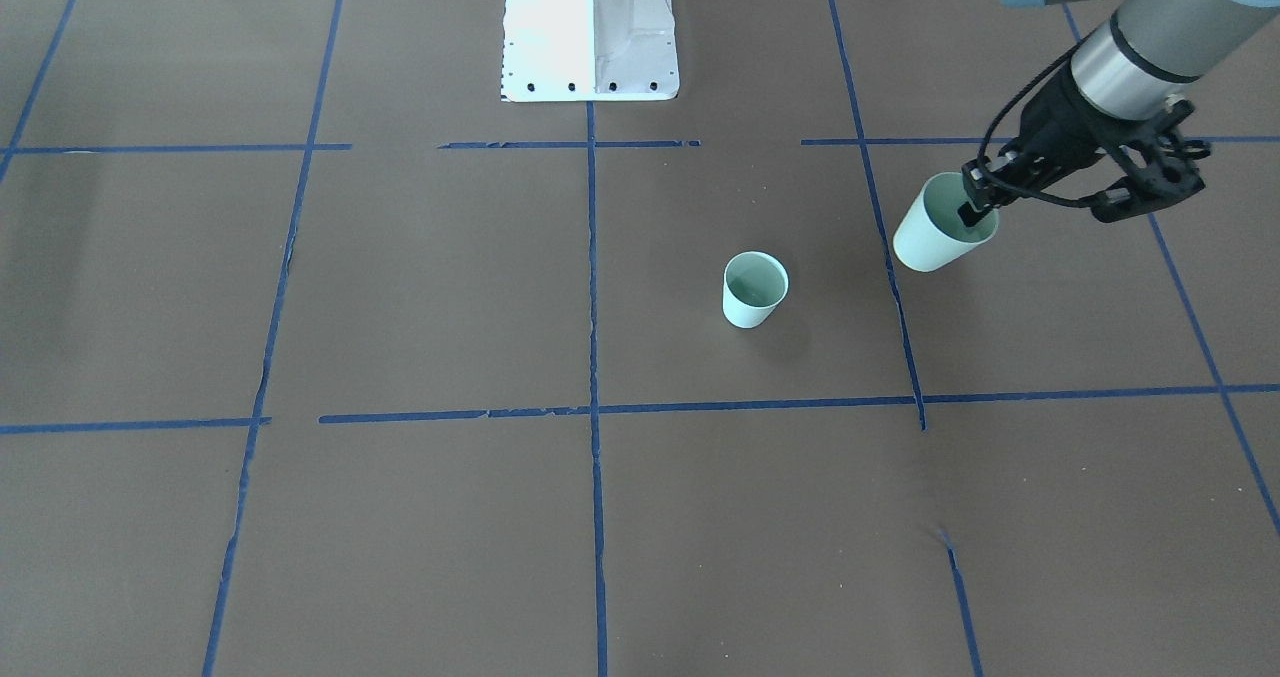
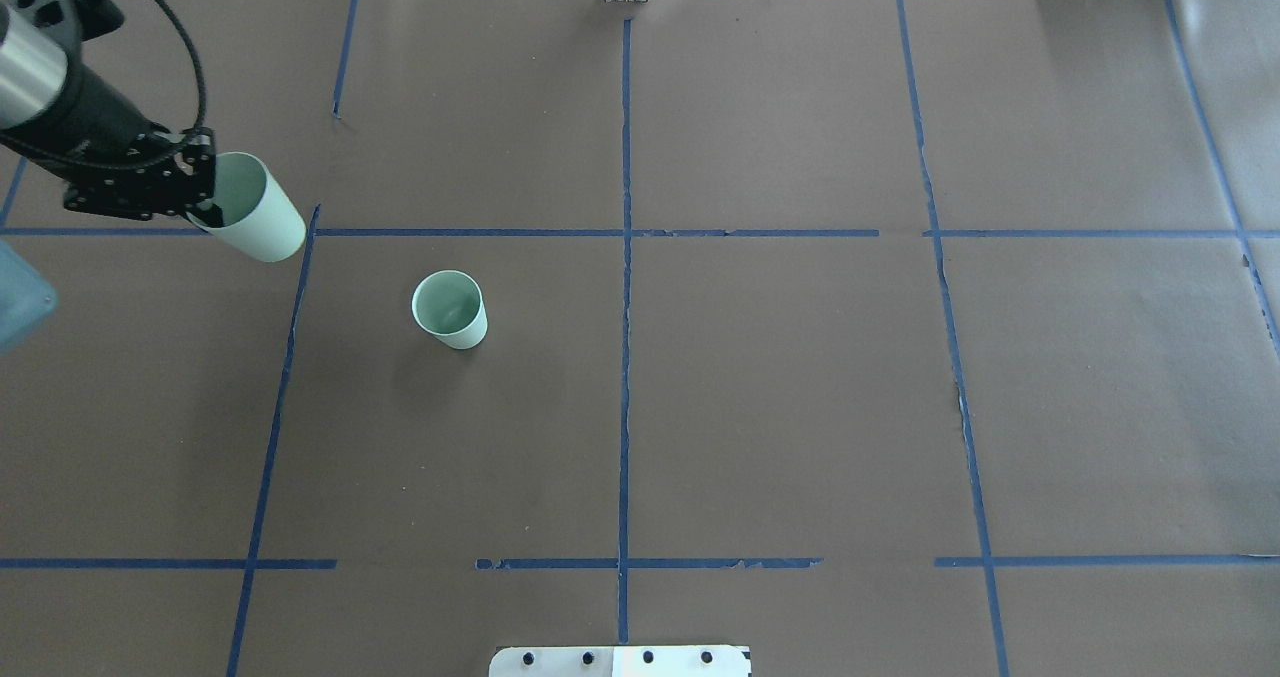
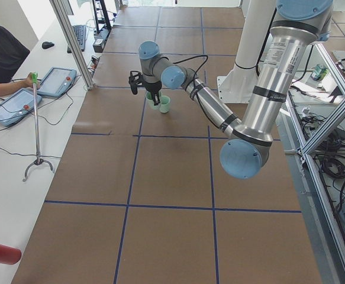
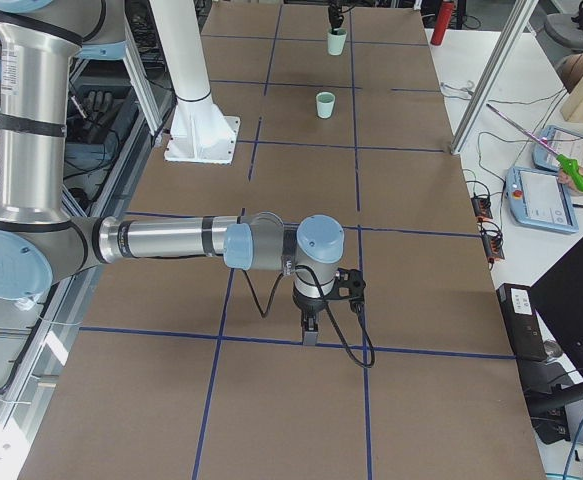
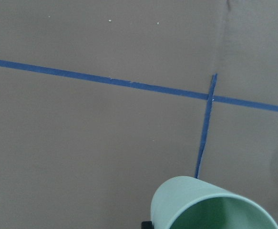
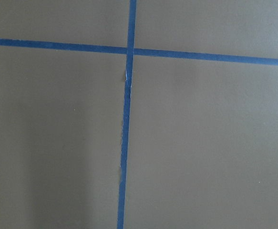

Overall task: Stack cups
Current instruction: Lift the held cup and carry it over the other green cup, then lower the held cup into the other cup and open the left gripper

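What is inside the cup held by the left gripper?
One black finger of the left gripper reaches inside the held cup, pinching its wall. Otherwise the visible interior looks empty; the finger hides part of it.

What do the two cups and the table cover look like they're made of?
Both the held cup and the standing cup look like paper or thin plastic: matte pale mint, thin rims, no glare. I cannot tell which. The table cover looks like brown paper: matte, with small tears and wrinkles by the seams. The grid lines look like blue tape, frayed in places.
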`<state>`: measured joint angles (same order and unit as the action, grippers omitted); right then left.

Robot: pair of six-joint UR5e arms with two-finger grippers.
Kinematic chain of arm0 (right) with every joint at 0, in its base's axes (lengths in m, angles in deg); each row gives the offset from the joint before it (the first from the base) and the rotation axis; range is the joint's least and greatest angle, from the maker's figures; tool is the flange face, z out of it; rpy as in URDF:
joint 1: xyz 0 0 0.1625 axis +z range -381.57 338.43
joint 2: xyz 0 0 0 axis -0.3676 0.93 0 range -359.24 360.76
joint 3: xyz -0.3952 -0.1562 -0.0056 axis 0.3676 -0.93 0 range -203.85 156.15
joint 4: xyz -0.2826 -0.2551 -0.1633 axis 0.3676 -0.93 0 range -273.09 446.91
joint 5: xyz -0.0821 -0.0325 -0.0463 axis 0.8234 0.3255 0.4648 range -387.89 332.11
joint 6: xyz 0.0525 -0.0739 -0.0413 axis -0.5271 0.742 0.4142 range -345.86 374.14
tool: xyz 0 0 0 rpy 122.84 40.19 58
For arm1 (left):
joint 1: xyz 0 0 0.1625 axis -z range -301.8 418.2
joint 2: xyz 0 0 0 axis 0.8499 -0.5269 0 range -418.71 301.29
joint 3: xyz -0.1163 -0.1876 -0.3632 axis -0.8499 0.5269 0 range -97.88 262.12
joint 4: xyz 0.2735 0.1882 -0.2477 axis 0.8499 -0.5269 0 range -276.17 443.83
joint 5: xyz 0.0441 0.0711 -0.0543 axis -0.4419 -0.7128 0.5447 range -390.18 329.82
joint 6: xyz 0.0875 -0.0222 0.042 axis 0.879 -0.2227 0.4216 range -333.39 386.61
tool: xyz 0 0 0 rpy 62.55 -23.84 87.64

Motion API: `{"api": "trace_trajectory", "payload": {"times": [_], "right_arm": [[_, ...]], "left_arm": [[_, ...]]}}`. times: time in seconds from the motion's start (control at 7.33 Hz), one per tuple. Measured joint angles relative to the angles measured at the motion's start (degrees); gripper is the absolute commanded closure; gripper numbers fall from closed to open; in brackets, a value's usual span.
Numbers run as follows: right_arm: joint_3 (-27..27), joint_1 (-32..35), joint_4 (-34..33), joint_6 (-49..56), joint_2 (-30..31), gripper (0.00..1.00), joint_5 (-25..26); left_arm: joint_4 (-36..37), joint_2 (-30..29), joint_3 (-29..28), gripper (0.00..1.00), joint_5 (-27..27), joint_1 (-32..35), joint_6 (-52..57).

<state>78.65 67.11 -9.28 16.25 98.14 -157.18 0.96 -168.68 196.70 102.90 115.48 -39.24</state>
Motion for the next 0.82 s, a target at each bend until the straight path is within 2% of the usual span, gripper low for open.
{"api": "trace_trajectory", "payload": {"times": [0.27, 0.82], "right_arm": [[0.03, 0.00, -0.01, 0.00, 0.00, 0.00, 0.00], [0.03, 0.00, -0.02, 0.00, 0.00, 0.00, 0.00]], "left_arm": [[-0.54, -5.27, -3.64, 1.00, -0.40, -5.13, -5.76], [-7.36, -8.11, -10.90, 1.00, -1.26, -8.58, -9.49]]}}
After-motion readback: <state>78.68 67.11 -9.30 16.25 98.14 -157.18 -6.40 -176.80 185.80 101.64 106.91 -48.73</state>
